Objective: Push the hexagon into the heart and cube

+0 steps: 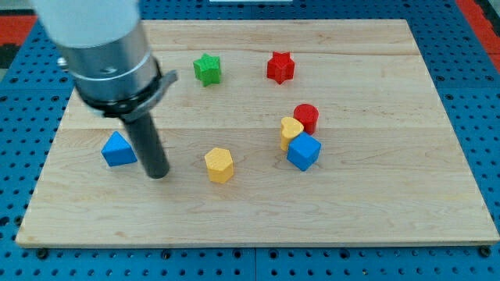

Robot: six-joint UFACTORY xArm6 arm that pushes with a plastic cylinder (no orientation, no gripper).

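Note:
The yellow hexagon [219, 165] lies a little below the board's middle. The yellow heart [291, 129] and the blue cube [303, 151] touch each other to the hexagon's right, the cube just below the heart. My tip [157, 173] is moving low over the board, to the hexagon's left, about a block's width from it. The blue triangle [118, 149] sits just left of my rod.
A red cylinder [306, 116] touches the heart's upper right side. A green star [208, 69] and a red star [280, 67] lie near the view's top. The wooden board [391, 203] sits on a blue perforated table.

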